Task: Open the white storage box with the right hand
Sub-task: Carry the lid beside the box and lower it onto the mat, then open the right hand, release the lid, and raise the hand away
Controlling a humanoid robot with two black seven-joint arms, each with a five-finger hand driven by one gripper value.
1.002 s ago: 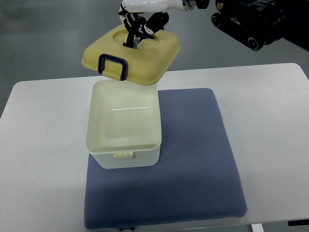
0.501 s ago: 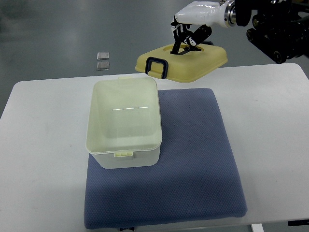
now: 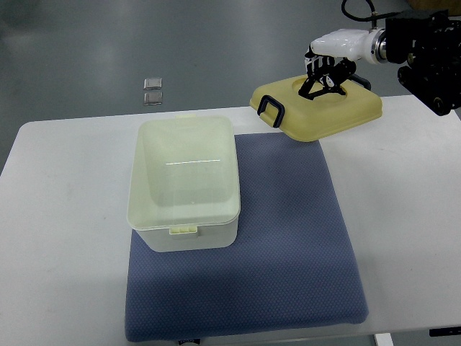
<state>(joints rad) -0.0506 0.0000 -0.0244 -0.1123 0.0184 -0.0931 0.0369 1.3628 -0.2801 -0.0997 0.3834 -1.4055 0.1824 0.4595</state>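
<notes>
white storage box [image 3: 185, 184] sits open on the left part of the blue mat [image 3: 288, 252], which lies on the white counter [image 3: 57, 216]; inside looks empty as far as can be seen, front latch tab facing the camera. yellow lid [image 3: 320, 108] is off the box and held in the air over the far right corner of the mat, tilted, its dark clip [image 3: 271, 110] pointing toward the box. right hand [image 3: 328, 68] enters from the right edge, fingers clamped in the recess on the lid top. left hand not in frame. judgement: the opening itself is done; the step in hand is carrying the lid aside and setting it down. to do it well: keep the hold firm, since the grip sits at one small central spot and the lid hangs tilted, so it could swing or slip. level it before lowering. bare counter to the right of the mat looks the safest landing spot, well apart from the box. release only once the lid rim rests flat. two small pale squares [image 3: 153, 91] lie on the floor beyond the counter, not relevant.
</notes>
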